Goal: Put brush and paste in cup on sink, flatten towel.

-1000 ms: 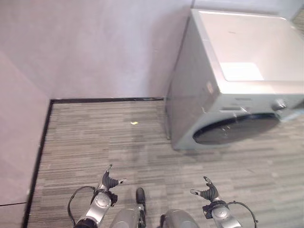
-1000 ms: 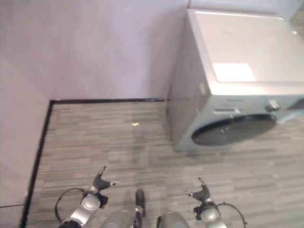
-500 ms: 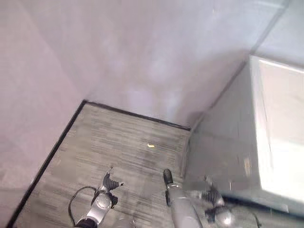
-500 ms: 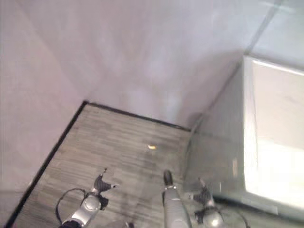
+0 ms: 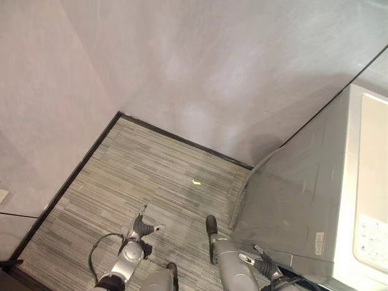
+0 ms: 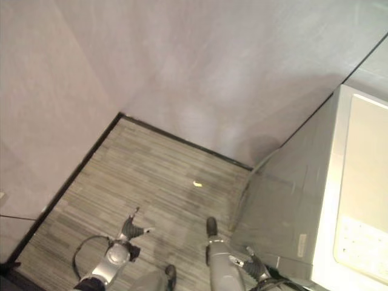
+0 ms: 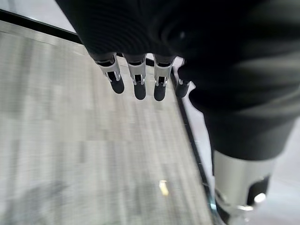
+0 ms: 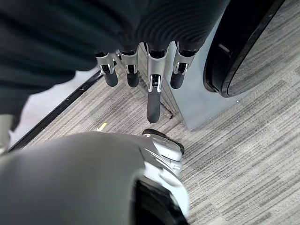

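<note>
Left eye view: left hand low over grey striped floor, right hand by washing machine, left hand [image 5: 140, 230] and right hand [image 5: 265, 267] w/ fingers relaxed, nothing held; brush, paste, cup, towel unseen, so direction from either hand unknown.

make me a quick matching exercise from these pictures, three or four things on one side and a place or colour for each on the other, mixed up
Things:
1. washing machine
2. yellow scrap
3. black skirting strip
4. left hand

Places:
A. along the foot of the wall
B. low in the head views, on the robot's left, over the floor
C. alone on the striped floor, out in the open
D. on the robot's right, against the wall

Pairs: 1-D, 2-C, 3-A, 4-B
</note>
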Available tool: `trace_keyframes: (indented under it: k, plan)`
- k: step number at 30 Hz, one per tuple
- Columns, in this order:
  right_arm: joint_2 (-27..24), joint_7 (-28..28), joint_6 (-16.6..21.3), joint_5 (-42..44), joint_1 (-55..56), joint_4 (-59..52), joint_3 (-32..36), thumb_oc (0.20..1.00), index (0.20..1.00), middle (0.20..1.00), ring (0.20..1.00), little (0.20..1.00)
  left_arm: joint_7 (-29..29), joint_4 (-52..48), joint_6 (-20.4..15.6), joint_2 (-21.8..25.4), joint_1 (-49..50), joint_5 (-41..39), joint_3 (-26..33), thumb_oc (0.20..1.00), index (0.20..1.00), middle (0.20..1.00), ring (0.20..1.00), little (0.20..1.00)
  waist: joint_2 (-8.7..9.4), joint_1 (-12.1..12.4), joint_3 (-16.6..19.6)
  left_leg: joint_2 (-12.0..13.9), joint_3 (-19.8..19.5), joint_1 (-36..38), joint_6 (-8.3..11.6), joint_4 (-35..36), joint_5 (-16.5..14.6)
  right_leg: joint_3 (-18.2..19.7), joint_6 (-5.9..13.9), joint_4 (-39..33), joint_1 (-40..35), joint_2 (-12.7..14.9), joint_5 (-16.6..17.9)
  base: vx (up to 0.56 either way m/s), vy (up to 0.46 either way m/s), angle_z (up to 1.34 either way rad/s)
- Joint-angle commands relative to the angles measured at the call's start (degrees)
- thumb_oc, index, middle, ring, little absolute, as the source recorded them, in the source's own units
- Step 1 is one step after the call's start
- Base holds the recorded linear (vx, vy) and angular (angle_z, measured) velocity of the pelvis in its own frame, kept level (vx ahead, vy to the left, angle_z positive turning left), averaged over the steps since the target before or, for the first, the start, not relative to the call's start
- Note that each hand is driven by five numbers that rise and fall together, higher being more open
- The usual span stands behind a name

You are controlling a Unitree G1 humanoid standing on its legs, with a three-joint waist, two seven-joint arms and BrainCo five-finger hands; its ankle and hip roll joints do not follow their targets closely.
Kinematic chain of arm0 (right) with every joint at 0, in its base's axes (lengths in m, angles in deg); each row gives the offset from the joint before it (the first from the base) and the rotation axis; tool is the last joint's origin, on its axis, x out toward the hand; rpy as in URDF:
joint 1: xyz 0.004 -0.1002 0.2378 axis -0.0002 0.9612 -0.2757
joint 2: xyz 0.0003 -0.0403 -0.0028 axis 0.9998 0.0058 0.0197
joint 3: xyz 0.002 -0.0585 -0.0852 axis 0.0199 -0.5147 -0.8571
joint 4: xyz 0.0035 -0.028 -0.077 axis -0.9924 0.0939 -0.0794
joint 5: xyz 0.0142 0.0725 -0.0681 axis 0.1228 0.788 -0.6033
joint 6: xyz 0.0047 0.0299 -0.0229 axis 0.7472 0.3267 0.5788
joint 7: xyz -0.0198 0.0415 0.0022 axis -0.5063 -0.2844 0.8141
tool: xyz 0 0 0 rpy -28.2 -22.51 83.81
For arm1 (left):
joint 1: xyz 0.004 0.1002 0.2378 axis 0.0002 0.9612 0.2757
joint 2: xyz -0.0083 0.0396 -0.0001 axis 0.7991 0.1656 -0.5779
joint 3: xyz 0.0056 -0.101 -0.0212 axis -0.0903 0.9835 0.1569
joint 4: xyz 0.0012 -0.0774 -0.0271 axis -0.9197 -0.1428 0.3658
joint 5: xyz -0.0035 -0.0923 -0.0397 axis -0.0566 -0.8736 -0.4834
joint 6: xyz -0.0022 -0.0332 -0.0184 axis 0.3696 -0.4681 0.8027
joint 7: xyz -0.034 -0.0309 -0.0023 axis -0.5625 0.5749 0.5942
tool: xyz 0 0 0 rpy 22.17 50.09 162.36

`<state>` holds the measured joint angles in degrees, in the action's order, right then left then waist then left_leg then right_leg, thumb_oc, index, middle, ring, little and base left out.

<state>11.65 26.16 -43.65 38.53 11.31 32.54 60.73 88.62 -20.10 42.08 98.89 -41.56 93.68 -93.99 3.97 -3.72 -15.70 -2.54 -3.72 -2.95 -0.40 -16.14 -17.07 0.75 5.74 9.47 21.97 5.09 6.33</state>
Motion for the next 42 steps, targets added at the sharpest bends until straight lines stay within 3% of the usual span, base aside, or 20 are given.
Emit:
trace_keyframes:
  k: [1,5,9,14,15,16,18,19,20,21,22,24,32,35,37,38,40,42]
  plan:
    - [-2.99,-4.62,3.45,0.73,-8.47,-3.74,6.18,1.0,1.0,1.0,1.0,1.0,0.44,-3.06,-1.3,1.92,0.16,0.9,0.03,1.0,1.0,1.0,1.0,1.0,0.89,1.56,2.03,-1.9,-1.52,-0.97,0.87,-4.35,5.46,0.12,2.76,2.31,-3.86,1.9,-0.95,0.02,0.027,0.2]
    - [-2.29,-4.04,3.75,1.14,-7.92,-3.06,5.3,1.0,1.0,1.0,1.0,1.0,-0.02,-6.92,-2.0,2.67,0.74,1.07,-0.48,1.0,1.0,1.0,1.0,1.0,-0.28,1.83,2.71,-3.15,-7.51,0.56,0.68,1.27,7.35,3.1,3.04,2.03,-4.73,1.62,-1.7,0.04,0.0,0.36]
    - [-2.76,-2.9,4.39,1.42,-7.26,-4.33,3.93,1.0,1.0,1.0,1.0,1.0,-1.15,-8.56,-2.62,3.35,2.01,1.42,-1.18,1.0,1.0,1.0,1.0,1.0,-1.52,0.58,3.57,-3.78,-14.53,1.45,0.98,5.12,10.25,12.43,2.16,3.59,-5.53,-4.46,-5.52,0.04,-0.021,1.51]
    - [-3.57,-2.14,4.24,0.19,-7.65,-4.83,2.67,1.0,1.0,1.0,1.0,1.0,-1.11,-7.71,-2.7,3.34,3.07,1.93,-1.16,1.0,1.0,1.0,1.0,1.0,-1.6,1.4,4.04,-3.86,-16.57,0.16,1.92,6.5,11.61,8.68,1.85,1.53,-7.24,-2.99,-5.93,-0.01,-0.098,0.4]
    - [-4.06,-2.02,4.38,0.11,-8.09,-5.23,2.55,1.0,1.0,1.0,1.0,1.0,-1.07,-8.44,-2.69,3.26,3.89,1.69,-0.88,1.0,1.0,1.0,1.0,1.0,-1.59,1.44,4.12,-3.18,-13.55,-1.04,2.13,6.46,11.98,6.42,1.65,0.21,-8.31,-2.18,-6.1,0.0,-0.043,0.85]
    - [-4.06,-2.02,4.4,0.11,-8.09,-5.2,2.51,1.0,1.0,1.0,1.0,1.0,-1.09,-8.53,-2.65,3.27,3.96,1.69,-0.84,1.0,1.0,1.0,1.0,1.0,-1.63,1.35,4.11,-3.17,-13.61,-1.03,2.14,6.36,11.89,6.34,1.64,0.14,-8.41,-2.18,-6.11,-0.04,-0.082,1.21]
    - [-5.18,-2.7,3.93,-1.26,-9.91,-4.7,2.17,1.0,1.0,1.0,1.0,1.0,-1.38,-8.78,-2.18,2.64,4.58,0.9,0.13,1.0,1.0,1.0,1.0,1.0,-1.71,1.11,3.6,0.45,2.73,-4.33,2.48,6.51,12.14,-0.13,0.94,-2.1,-10.34,-0.34,-6.17,-0.13,-0.151,1.42]
    - [-4.81,-2.92,3.4,-1.6,-9.93,-4.16,2.62,1.0,1.0,1.0,1.0,1.0,-1.55,-8.1,-1.79,2.44,4.51,0.95,0.53,1.0,1.0,1.0,1.0,1.0,-1.79,0.93,3.94,2.26,7.34,-4.32,2.44,8.63,13.1,-3.13,0.89,-2.22,-10.84,0.19,-6.54,-0.13,-0.148,1.79]
    - [-4.69,-3.46,3.49,-1.72,-9.29,-4.22,3.55,1.0,1.0,1.0,1.0,1.0,-1.66,-7.45,-1.51,2.24,3.72,1.52,0.17,1.0,1.0,1.0,1.0,1.0,-1.84,-0.65,4.34,5.19,15.0,-3.65,2.55,9.71,14.4,-6.16,1.14,-1.78,-11.26,1.67,-6.76,-0.05,-0.043,3.05]
    - [-4.53,-3.73,3.31,-1.65,-8.84,-3.93,4.1,1.0,1.0,1.0,1.0,1.0,-1.87,-7.12,-1.27,1.93,3.28,1.78,-0.07,1.0,1.0,1.0,1.0,1.0,-2.07,-1.74,4.46,6.59,18.82,-2.92,2.87,9.57,14.54,-7.94,1.28,-1.51,-11.44,2.57,-7.06,0.02,0.052,2.88]
    - [-3.74,-4.57,2.59,-0.9,-8.0,-2.93,5.14,1.0,1.0,1.0,1.0,1.0,-1.91,-6.65,-1.01,1.35,1.57,2.3,-1.59,1.0,1.0,1.0,1.0,1.0,-3.17,-2.88,4.54,8.1,20.4,-2.18,3.96,9.58,15.29,-12.2,1.23,-0.31,-12.96,4.31,-8.06,0.09,0.131,3.26]
    - [-2.12,-4.36,2.07,-0.58,-8.3,-0.35,5.2,1.0,1.0,1.0,1.0,1.0,-2.92,-9.52,-1.07,2.97,2.83,3.61,-2.31,1.0,1.0,1.0,1.0,1.0,-2.6,-1.29,4.7,6.1,18.37,-1.81,1.77,7.72,12.41,-11.64,1.9,2.2,-14.97,6.42,-8.34,0.16,0.225,2.04]
    - [-0.31,-4.76,1.67,-0.29,-9.61,0.76,5.12,1.0,1.0,1.0,1.0,1.0,-2.88,-8.72,-0.72,3.38,3.67,4.33,-2.08,1.0,1.0,1.0,1.0,1.0,-2.6,0.19,6.24,3.18,17.18,-0.51,-0.07,9.32,11.58,-10.19,3.55,3.89,-15.29,8.54,-5.87,0.06,0.143,-0.18]
    - [0.66,-5.06,1.75,0.17,-10.22,2.02,4.98,1.0,1.0,1.0,1.0,1.0,-2.93,-8.99,-0.76,4.22,3.34,4.78,-2.47,1.0,1.0,1.0,1.0,1.0,-2.81,0.0,6.36,2.56,15.28,0.55,-0.69,11.59,12.59,-6.4,4.41,8.26,-13.94,6.44,-4.93,0.03,0.078,-0.12]
    - [0.85,-5.22,2.14,1.16,-10.62,3.09,4.5,1.0,1.0,1.0,1.0,1.0,-2.75,-7.22,-0.8,3.95,2.62,5.25,-3.14,1.0,1.0,1.0,1.0,1.0,-2.88,-1.75,6.79,1.97,13.02,1.36,-0.56,12.76,12.82,1.36,3.56,5.01,-13.09,0.69,-7.74,0.08,0.012,0.15]
    - [0.9,-5.36,2.15,1.5,-10.85,3.32,4.42,1.0,1.0,1.0,1.0,1.0,-2.47,-6.45,-0.72,3.86,2.01,5.27,-2.96,1.0,1.0,1.0,1.0,1.0,-2.79,-1.63,7.07,2.05,12.75,1.36,-0.08,13.04,12.99,2.17,3.67,1.47,-12.7,1.37,-6.62,0.07,-0.064,0.37]
    - [1.02,-5.37,2.17,1.33,-11.57,3.3,3.84,1.0,1.0,1.0,1.0,1.0,-1.46,-4.5,-0.89,3.36,0.64,5.68,-2.87,1.0,1.0,1.0,1.0,1.0,-2.35,-1.11,6.63,3.09,12.19,2.05,0.48,12.96,12.63,-0.14,4.02,-2.85,-11.0,3.77,-3.05,0.06,-0.147,0.51]
    - [1.43,-5.37,2.05,1.25,-11.16,3.4,3.8,1.0,1.0,1.0,1.0,1.0,-1.47,-4.72,-0.76,3.34,0.8,5.39,-3.57,1.0,1.0,1.0,1.0,1.0,-1.5,-1.53,6.7,3.27,11.76,2.45,0.93,13.01,13.07,0.72,4.72,-3.63,-11.86,4.04,-2.24,0.02,-0.127,0.12]
